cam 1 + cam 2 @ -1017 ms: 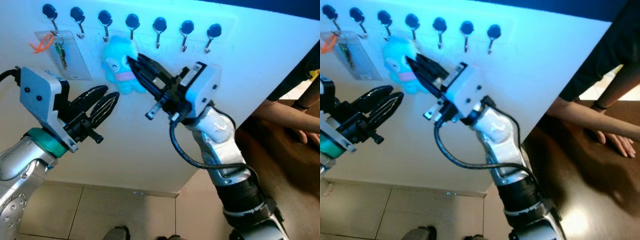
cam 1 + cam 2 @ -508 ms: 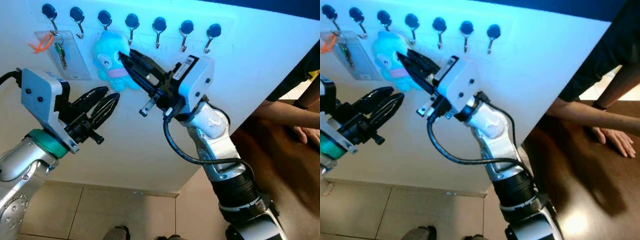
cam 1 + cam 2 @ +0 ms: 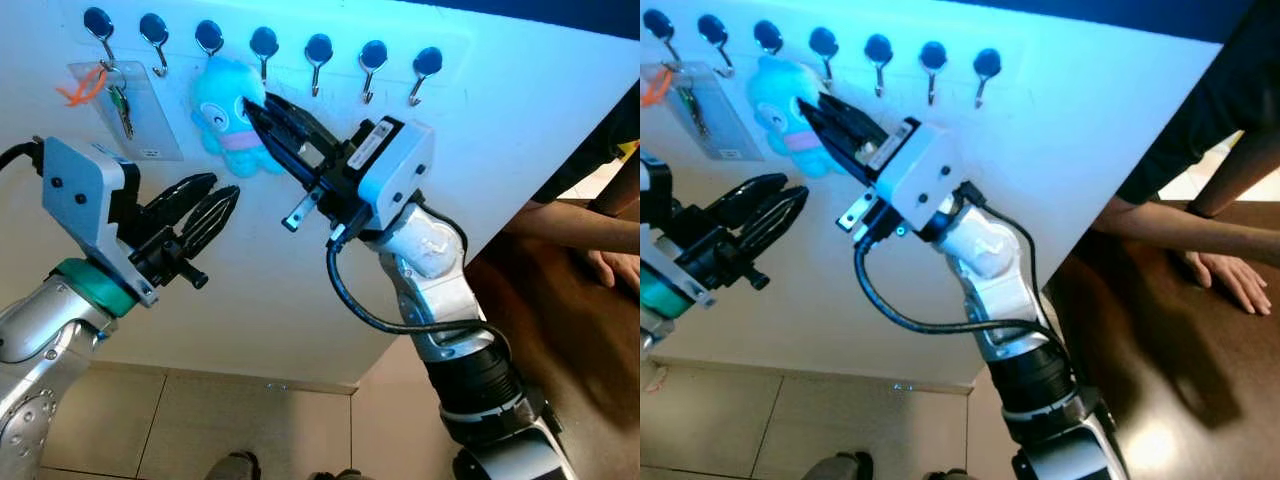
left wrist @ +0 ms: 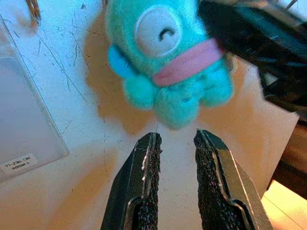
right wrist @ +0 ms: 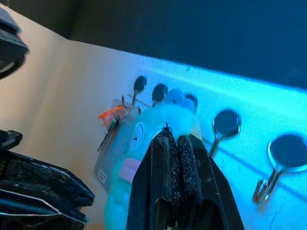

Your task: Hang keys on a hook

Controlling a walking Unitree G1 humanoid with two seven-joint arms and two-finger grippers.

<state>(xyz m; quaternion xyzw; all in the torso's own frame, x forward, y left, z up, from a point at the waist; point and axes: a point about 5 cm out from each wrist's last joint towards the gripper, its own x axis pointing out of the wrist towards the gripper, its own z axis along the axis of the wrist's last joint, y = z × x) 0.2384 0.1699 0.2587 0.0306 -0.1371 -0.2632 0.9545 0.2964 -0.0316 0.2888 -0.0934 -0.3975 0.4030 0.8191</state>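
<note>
Now, with the right gripper (image 3: 258, 108) fingers clamped on the blue plush keychain (image 3: 222, 112) just below the row of hooks (image 3: 264, 48), ease its ring up over one hook before letting go, while the left gripper (image 3: 212, 205), fingers slightly apart, waits lower down.

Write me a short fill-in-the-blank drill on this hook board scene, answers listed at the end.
1. The right gripper is shut on a plush toy coloured ____.
2. The row on the white board counts ____ black-capped hooks.
3. The left gripper hovers ____ the toy, holding nothing.
4. The clear card sleeve hangs from the hook farthest to the robot's ____.

Missing words: blue; seven; below; left
</note>
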